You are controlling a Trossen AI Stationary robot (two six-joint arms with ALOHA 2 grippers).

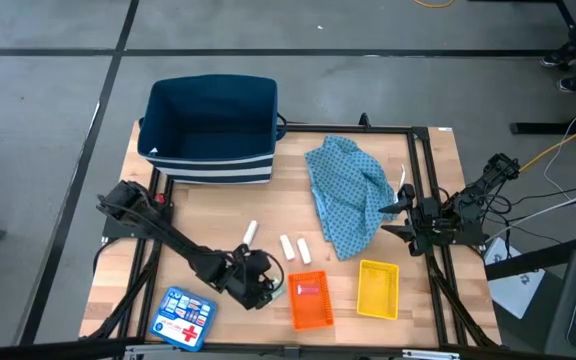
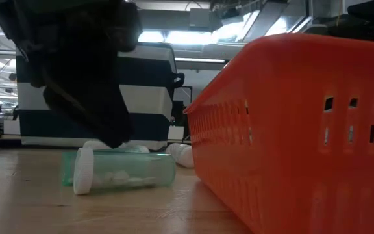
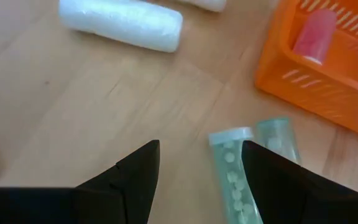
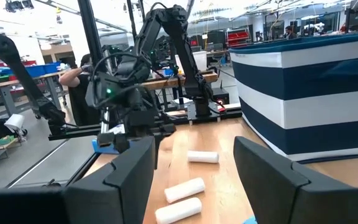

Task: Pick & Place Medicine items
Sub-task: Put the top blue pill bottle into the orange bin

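Two greenish vials are lying side by side on the bench, just left of the orange tray, right where the left tool is hovering with its fingers spread and empty. The capped vial's long axis is running roughly along the fingers, under the right-hand finger (not centred between them). Three white sticks are lying behind. The right tool, also spread, is waiting beside the blue cloth.
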